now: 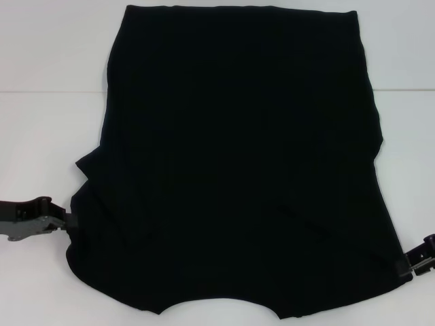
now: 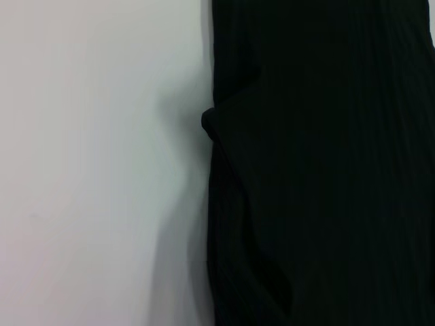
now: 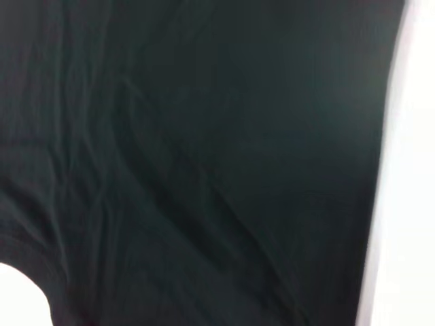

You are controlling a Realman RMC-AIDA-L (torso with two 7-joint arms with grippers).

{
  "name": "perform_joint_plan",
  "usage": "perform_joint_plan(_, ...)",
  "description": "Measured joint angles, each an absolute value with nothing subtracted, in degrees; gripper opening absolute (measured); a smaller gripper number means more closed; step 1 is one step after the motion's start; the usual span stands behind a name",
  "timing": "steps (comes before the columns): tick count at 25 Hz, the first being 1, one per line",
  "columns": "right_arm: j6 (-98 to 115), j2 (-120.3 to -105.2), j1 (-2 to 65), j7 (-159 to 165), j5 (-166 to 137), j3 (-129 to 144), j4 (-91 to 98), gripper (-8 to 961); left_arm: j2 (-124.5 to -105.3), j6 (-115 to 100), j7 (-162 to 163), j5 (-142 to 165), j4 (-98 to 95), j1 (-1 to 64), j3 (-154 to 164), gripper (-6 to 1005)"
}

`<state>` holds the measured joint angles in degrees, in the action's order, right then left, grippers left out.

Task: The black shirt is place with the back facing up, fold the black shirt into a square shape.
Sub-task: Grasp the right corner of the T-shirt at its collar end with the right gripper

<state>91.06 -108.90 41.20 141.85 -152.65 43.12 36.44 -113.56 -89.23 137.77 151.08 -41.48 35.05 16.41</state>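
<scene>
The black shirt (image 1: 238, 170) lies spread flat on the white table (image 1: 47, 102), plain side up, with its curved neckline at the near edge. Its sides look tucked inward, and a small fold bulges on its left side. My left gripper (image 1: 68, 221) reaches in from the left and meets the shirt's near-left edge. At the near-right corner of the cloth sits my right gripper (image 1: 408, 263), touching the edge. The left wrist view shows the shirt's (image 2: 326, 170) edge with that fold. Wrinkled black shirt cloth (image 3: 204, 170) fills the right wrist view.
Bare white table (image 2: 88, 170) lies to the left of the shirt, and a narrower strip of table (image 3: 414, 204) runs along its right side. The far edge of the shirt reaches the top of the head view.
</scene>
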Motion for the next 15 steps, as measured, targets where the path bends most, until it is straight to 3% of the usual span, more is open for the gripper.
perform_joint_plan(15, 89.54, -111.61, 41.78, 141.47, -152.13, 43.00, 36.44, 463, -113.56, -88.89, 137.81, 151.08, -41.32, 35.40, 16.45, 25)
